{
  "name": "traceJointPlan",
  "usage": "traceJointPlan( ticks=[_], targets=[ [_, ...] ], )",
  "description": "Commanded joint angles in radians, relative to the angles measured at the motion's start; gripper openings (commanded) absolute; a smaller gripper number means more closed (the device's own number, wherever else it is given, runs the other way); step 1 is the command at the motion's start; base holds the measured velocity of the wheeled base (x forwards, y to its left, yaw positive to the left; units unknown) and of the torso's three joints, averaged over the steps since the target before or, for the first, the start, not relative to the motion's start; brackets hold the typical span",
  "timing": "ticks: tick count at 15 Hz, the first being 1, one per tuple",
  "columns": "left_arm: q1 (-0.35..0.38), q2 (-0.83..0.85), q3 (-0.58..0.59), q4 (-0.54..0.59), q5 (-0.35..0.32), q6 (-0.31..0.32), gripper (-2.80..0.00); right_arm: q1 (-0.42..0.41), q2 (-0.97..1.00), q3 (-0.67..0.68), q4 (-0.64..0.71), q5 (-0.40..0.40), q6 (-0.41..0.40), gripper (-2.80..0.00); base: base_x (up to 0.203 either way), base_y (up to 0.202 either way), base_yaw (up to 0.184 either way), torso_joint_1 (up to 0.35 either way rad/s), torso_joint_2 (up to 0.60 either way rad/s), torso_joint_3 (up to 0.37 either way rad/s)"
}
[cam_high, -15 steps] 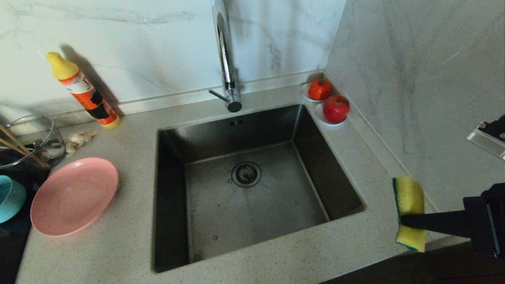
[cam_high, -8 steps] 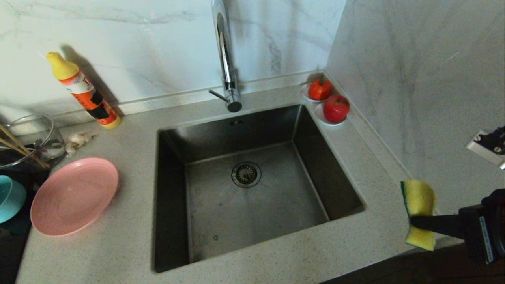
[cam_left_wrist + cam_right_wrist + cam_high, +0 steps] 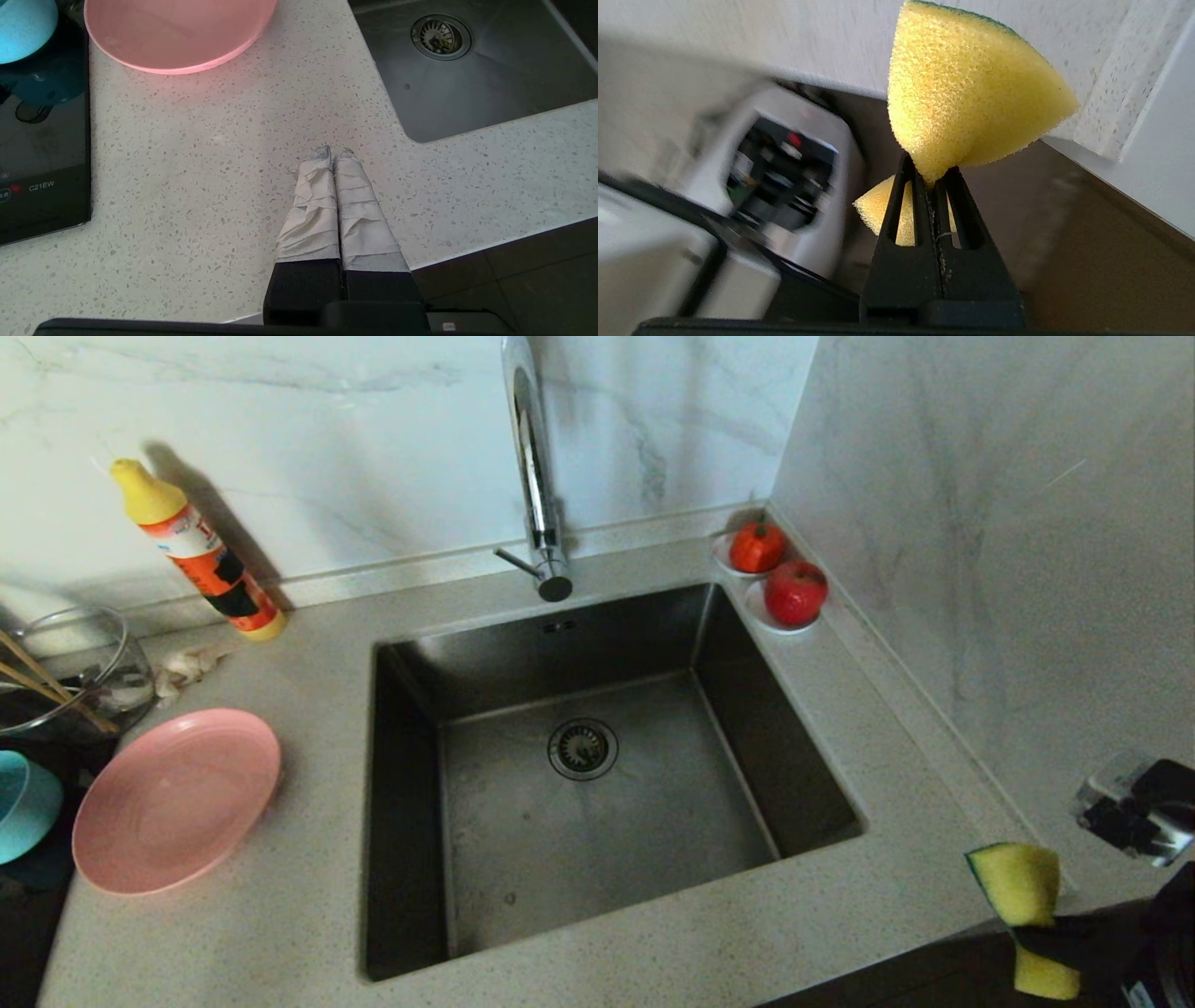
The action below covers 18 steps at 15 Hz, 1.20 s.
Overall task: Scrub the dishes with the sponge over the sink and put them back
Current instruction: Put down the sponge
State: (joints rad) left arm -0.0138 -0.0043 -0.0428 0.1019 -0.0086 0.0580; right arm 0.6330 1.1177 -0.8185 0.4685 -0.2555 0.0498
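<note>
The pink plate [image 3: 175, 800] lies on the counter left of the sink [image 3: 523, 840]. The teal bowl [image 3: 23, 803] sits at the far left edge, and thin wooden sticks [image 3: 42, 686] lean in a glass jug. My right gripper [image 3: 1036, 929] is at the counter's front right corner, shut on the yellow sponge [image 3: 1022, 887], whose green layer faces the sink. In the right wrist view the sponge [image 3: 966, 93] bulges out on both sides of the pinching gripper [image 3: 930, 175]. My left gripper [image 3: 334, 151] is shut and empty over the counter's front edge, short of the plate [image 3: 177, 32] and bowl [image 3: 23, 23].
A tall chrome tap [image 3: 534, 476] rises behind the sink. An orange bottle with a yellow cap [image 3: 196, 555] stands by the back wall. Saucers with red fruit [image 3: 794, 593] fill the back right corner. The marble side wall [image 3: 980, 569] stands close on the right. A black cooktop [image 3: 42, 163] lies at the left.
My right gripper has carried the sponge down and to the right, toward the counter's front right corner, and the wrist has rolled. The left arm has not moved.
</note>
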Motion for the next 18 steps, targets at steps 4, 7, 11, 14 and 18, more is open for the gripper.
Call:
traceJointPlan(
  ticks=[4, 7, 11, 14, 18],
  targets=[
    [0.0, 0.003, 0.0, 0.001, 0.0, 0.0, -2.8, 0.0, 0.033, 0.122, -0.077, -0.074, -0.055, -2.8, 0.0, 0.0, 0.0, 0.0, 0.0, 0.0],
    [0.0, 0.003, 0.0, 0.001, 0.001, 0.0, -2.8, 0.017, 0.095, 0.195, -0.205, -0.138, -0.057, -2.8, 0.0, 0.0, 0.0, 0.0, 0.0, 0.0],
    [0.0, 0.003, 0.0, 0.001, 0.001, 0.0, -2.8, -0.017, 0.176, 0.249, -0.326, -0.151, -0.048, -2.8, 0.0, 0.0, 0.0, 0.0, 0.0, 0.0],
    [0.0, 0.003, 0.0, 0.001, 0.001, 0.0, -2.8, -0.091, 0.231, 0.279, -0.42, -0.147, -0.072, -2.8, 0.0, 0.0, 0.0, 0.0, 0.0, 0.0],
    [0.0, 0.003, 0.0, 0.001, 0.001, 0.0, -2.8, -0.128, 0.289, 0.288, -0.49, -0.132, -0.09, -2.8, 0.0, 0.0, 0.0, 0.0, 0.0, 0.0]
  ],
)
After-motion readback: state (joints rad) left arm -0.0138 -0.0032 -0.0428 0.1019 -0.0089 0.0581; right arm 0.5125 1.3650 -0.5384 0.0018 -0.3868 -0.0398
